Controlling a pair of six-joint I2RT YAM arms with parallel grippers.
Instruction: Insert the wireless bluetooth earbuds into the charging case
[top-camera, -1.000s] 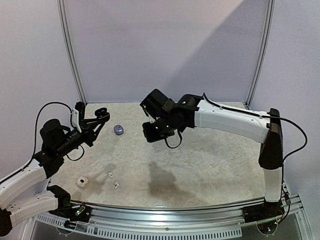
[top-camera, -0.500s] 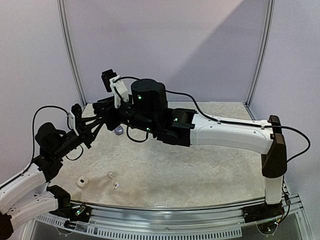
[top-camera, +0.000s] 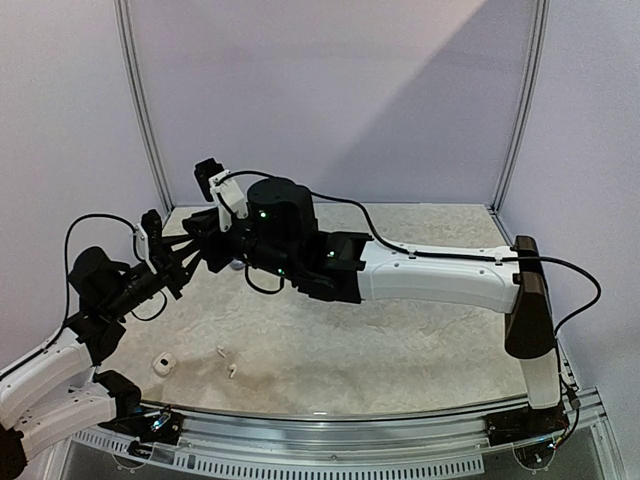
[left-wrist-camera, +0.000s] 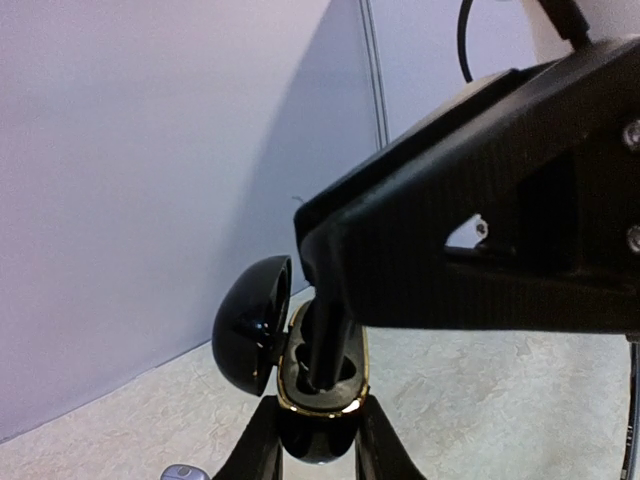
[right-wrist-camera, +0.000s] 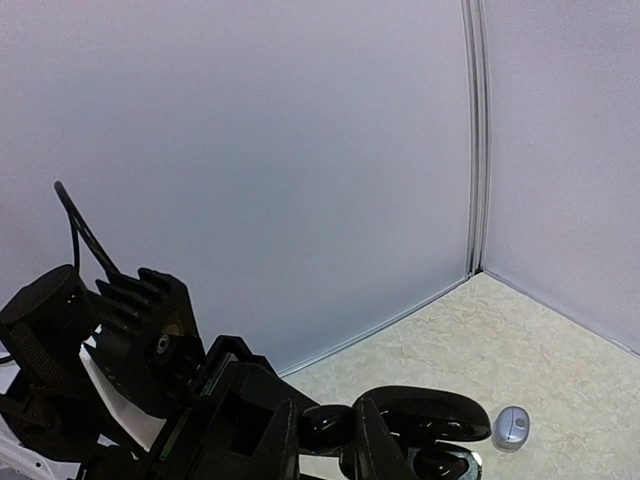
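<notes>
Pale lavender booth closed around a marbled beige bench.

The back wall (top-camera: 340, 90) is a plain matte lavender panel, framed by a slim metal left post (top-camera: 140, 100) and a matching right post (top-camera: 521, 100). Outside these, side walls (top-camera: 60, 120) of the same colour run toward the lower corners. A diagonal shadow edge crosses the back wall, leaving its upper left brighter. The bench (top-camera: 420, 340) fills the middle of the frame, cream with faint grey veining. It ends in a ribbed aluminium rail (top-camera: 350, 425) along the bottom.

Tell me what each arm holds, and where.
The left gripper clamps the glossy black, gold-rimmed charging case by its lower body. The right gripper dips its fingers into the case; whether they pinch an earbud cannot be told.
</notes>
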